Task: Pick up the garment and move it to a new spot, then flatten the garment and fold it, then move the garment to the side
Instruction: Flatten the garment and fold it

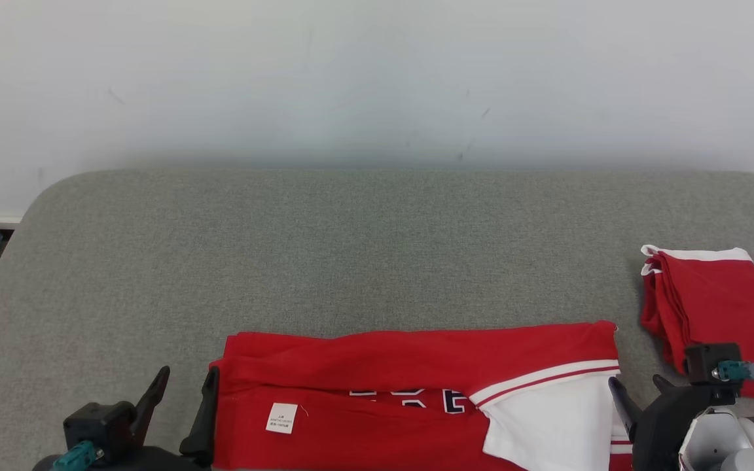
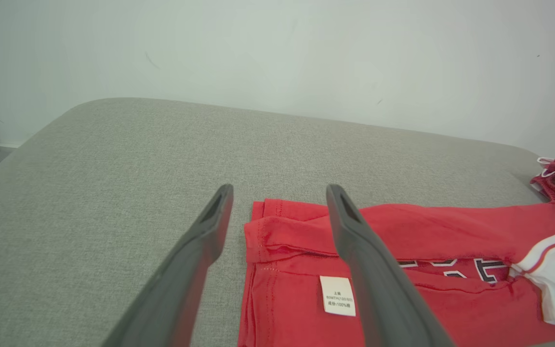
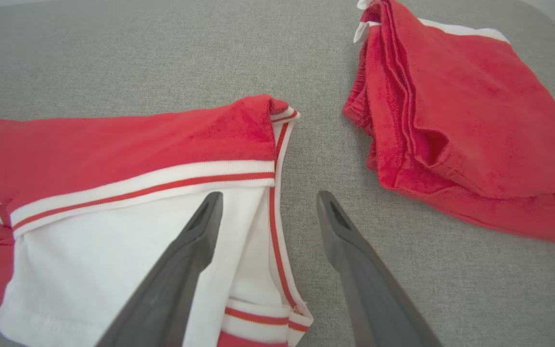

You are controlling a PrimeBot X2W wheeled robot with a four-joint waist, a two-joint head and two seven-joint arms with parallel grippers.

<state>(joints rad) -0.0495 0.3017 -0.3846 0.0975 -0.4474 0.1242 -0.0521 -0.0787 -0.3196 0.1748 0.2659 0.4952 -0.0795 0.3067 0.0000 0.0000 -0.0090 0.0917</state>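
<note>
Two sets of jaws spread wide, one at each end of a folded red garment [image 1: 416, 363].
Garment: long strip with white sleeve [image 1: 554, 418] and white label [image 1: 281, 417], lying along the near edge of the grey padded surface [image 1: 351, 248]. Left gripper [image 1: 188, 376] straddles its left end and right gripper [image 1: 635, 383] its sleeved right end, neither pinching cloth. Second red bundle [image 1: 711, 301] lies apart at the right.
</note>
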